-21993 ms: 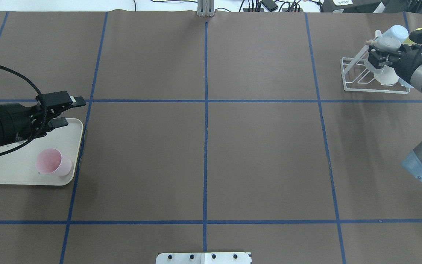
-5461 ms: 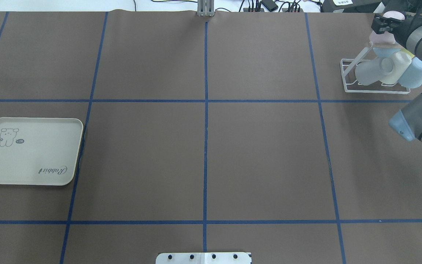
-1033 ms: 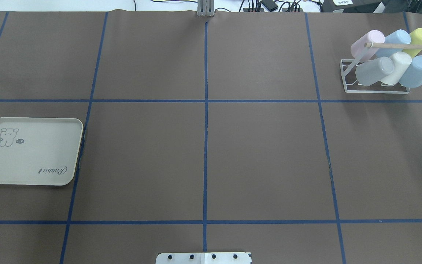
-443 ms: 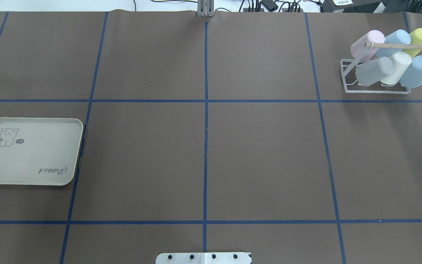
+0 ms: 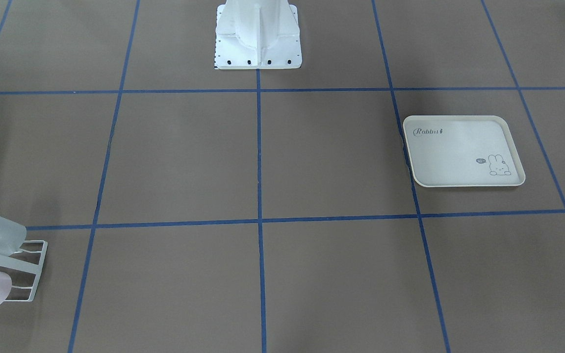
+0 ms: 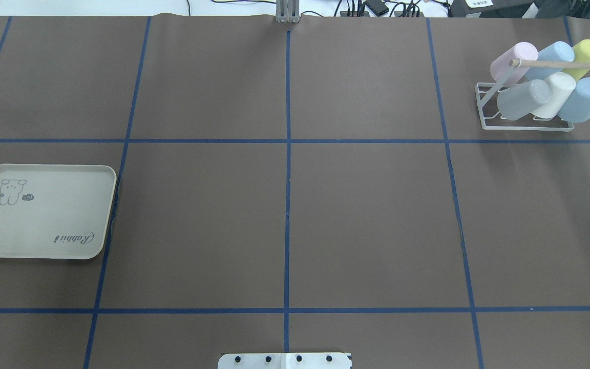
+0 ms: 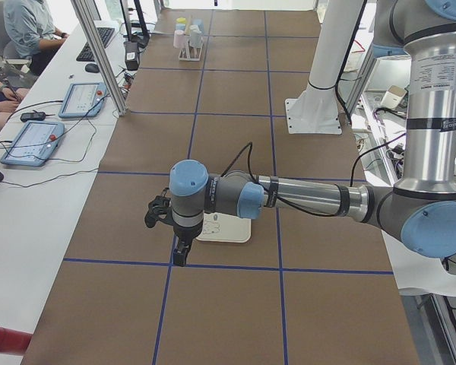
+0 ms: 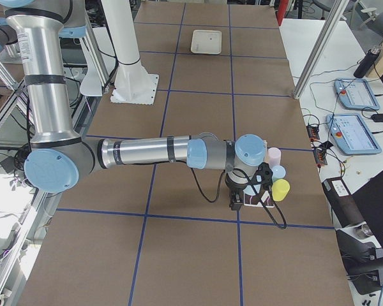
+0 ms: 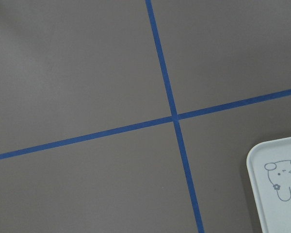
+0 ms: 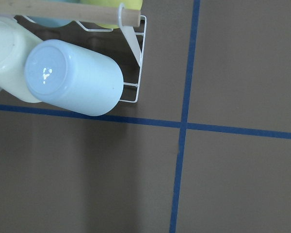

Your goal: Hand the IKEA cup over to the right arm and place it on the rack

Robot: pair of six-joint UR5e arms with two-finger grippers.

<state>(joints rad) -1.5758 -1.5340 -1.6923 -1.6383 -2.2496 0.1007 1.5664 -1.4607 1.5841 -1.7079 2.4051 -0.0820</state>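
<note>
Brown paper crossed with blue tape lines covers the table (image 6: 366, 220), and both arms hang over its two ends. At one end the left arm (image 7: 311, 199) reaches out with the left claw (image 7: 180, 257) pointing down just beside the cream tray (image 6: 44, 225). At the other end the right arm (image 8: 147, 152) holds the right claw (image 8: 235, 203) pointing down next to the rack (image 6: 525, 128). Only the side views show either claw, so I cannot tell whether the jaws are parted or clenched.

Every cup in view sits on the rack — six of them, slanted on the prongs around the wooden dowel (image 6: 561, 64). The pink cup (image 6: 514, 57) is at the far corner nearest the table's middle.

By my reading the hand-over and the placing are both done, and the step in hand is the retreat. That calls for keeping the right claw up and away — clear of the dowel and of the blue cup (image 10: 75, 77) nearest it, since a sideways brush could tip a cup off its prong.
</note>
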